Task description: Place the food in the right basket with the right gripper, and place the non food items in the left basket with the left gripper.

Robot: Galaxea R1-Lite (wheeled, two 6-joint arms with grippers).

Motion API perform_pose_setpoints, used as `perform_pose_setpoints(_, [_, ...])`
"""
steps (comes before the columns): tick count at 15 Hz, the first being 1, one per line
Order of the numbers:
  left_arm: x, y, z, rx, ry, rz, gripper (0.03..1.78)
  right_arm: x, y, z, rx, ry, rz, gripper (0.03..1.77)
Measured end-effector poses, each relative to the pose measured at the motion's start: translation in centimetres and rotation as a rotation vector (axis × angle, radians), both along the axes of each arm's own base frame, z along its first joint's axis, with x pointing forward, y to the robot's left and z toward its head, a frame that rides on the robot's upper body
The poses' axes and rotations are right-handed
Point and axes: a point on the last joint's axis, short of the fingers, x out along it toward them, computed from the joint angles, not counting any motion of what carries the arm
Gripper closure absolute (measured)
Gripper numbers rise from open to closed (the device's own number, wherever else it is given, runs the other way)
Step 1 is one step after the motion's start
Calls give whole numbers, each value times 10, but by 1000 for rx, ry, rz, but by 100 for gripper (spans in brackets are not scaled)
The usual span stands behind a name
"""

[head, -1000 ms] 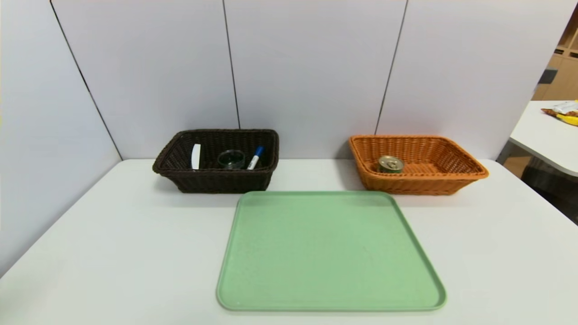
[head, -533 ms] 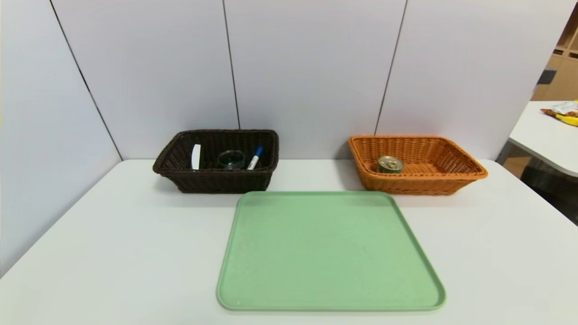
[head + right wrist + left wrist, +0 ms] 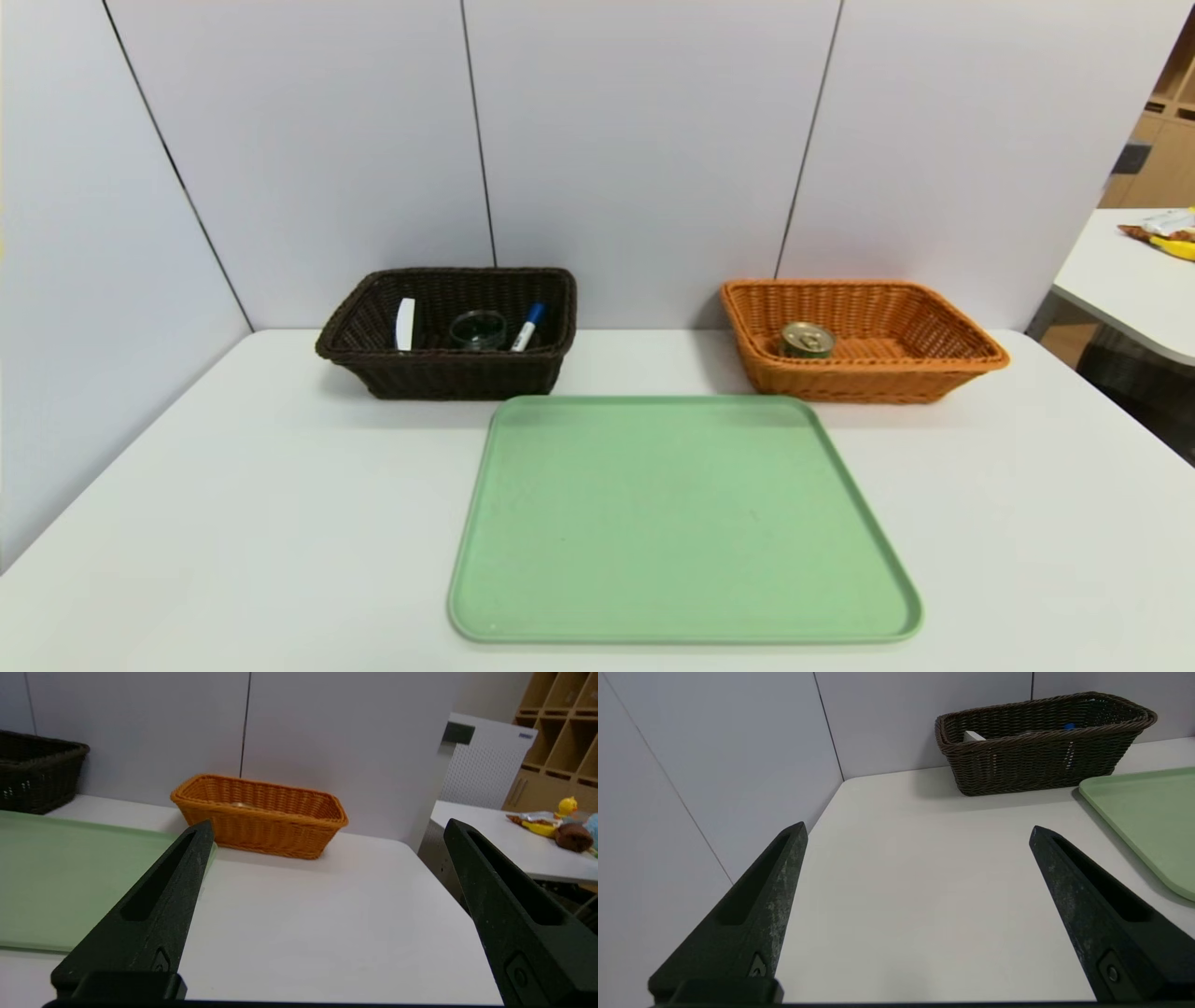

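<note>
The left claw [image 3: 917, 830] has two matte black, pointed triangular fingers [image 3: 752, 914], each with a long recessed slot, pale scuffing along the edges and a small screw near the base. The right claw [image 3: 327, 828] looks the same.
</note>
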Motion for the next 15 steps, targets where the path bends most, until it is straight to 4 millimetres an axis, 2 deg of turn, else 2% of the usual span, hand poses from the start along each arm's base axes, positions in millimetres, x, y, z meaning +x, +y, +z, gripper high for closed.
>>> perform_pose_setpoints(2, [1, 0, 0, 11, -101, -2, 12, 3, 0, -8, -9, 27, 20, 10])
perform_pose_setpoints(3, [3, -1, -3, 4, -88, -21, 12, 6, 0, -16, -4, 90, 19, 10])
perform_pose_setpoints(7, [8, -2, -27, -105, 138, -118, 12, 9, 1, -41, 75, 332, 55, 10])
perform_pose_setpoints(9, [9, -2, -30, -152, 157, -124, 12, 9, 1, -41, 144, 335, 57, 10])
perform_pose_setpoints(15, [9, -2, -30, -155, 156, -123, 12, 9, 1, -41, 157, 333, 52, 10])
